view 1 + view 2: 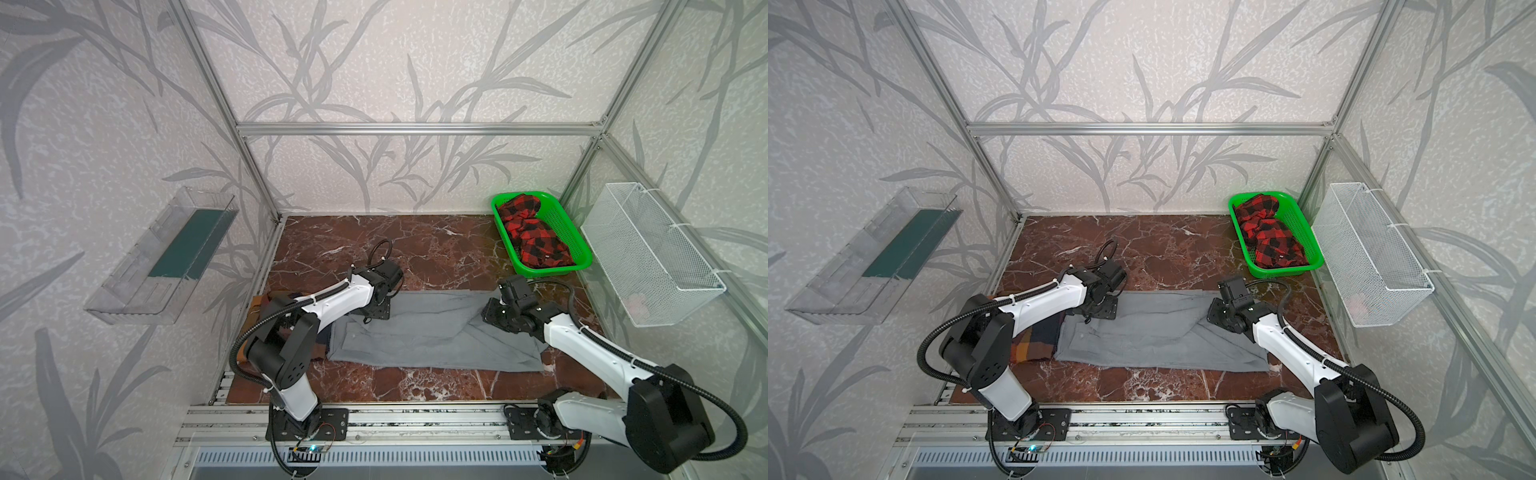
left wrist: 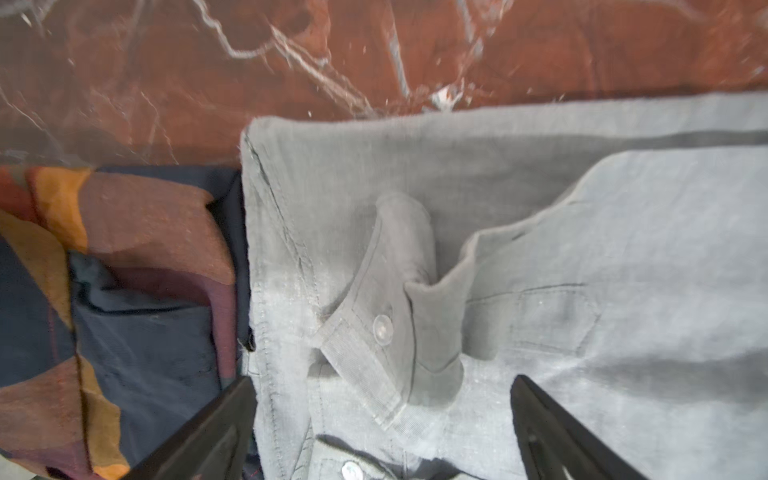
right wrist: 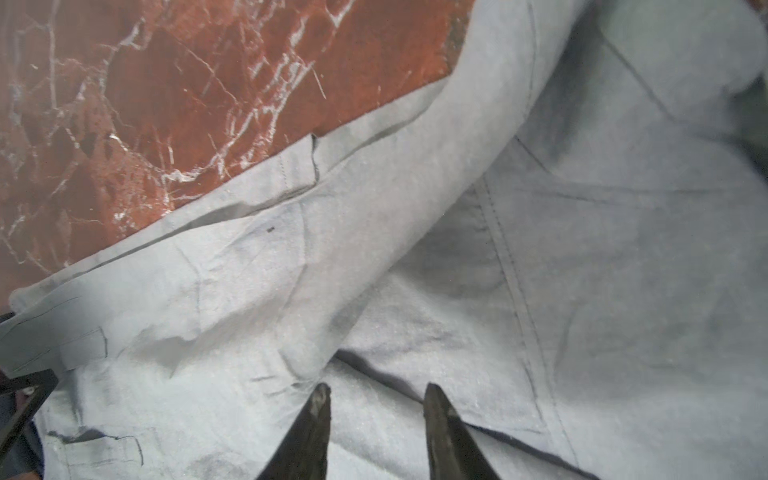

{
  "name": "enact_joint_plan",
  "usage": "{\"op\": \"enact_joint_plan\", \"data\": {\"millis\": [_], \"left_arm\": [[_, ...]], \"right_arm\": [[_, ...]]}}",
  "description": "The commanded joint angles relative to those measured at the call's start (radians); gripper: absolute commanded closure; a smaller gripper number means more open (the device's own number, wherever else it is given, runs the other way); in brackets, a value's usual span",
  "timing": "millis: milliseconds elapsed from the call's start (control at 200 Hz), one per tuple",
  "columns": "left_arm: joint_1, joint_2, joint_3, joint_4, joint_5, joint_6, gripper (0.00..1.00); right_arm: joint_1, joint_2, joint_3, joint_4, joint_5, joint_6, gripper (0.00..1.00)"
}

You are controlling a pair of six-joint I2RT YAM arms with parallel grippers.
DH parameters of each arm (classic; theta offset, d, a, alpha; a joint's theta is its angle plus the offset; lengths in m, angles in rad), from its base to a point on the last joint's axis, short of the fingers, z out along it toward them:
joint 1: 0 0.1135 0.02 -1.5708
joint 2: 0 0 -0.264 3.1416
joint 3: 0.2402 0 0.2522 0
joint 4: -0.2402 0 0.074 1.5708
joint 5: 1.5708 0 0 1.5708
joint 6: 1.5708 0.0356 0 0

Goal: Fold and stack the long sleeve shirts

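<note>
Grey shirt (image 1: 415, 332) under both tools | left tool (image 2: 382, 380) wide | right tool (image 3: 377, 386) narrow

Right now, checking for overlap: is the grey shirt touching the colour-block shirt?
Touching. In the left wrist view the grey shirt lays its stitched edge right against the colour-block shirt, with no gap showing between them.
</note>
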Motion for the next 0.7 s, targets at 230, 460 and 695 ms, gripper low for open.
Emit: {"op": "enact_joint_plan", "data": {"millis": [230, 460, 695], "left_arm": [[0.004, -0.007, -0.092, 0.053, 0.135, -0.068, 0.05], [-0.001, -0.090, -0.189, 0.106, 0.260, -0.114, 0.05], [-0.019, -0.164, -0.335, 0.200, 0.378, -0.197, 0.05]], "right_arm": [[0.015, 0.244, 0.055, 0.023, 0.005, 0.055, 0.61], [0.004, 0.443, 0.194, 0.050, 0.013, 0.019, 0.63], [-0.001, 0.680, 0.424, 0.060, -0.014, -0.052, 0.64]]}}
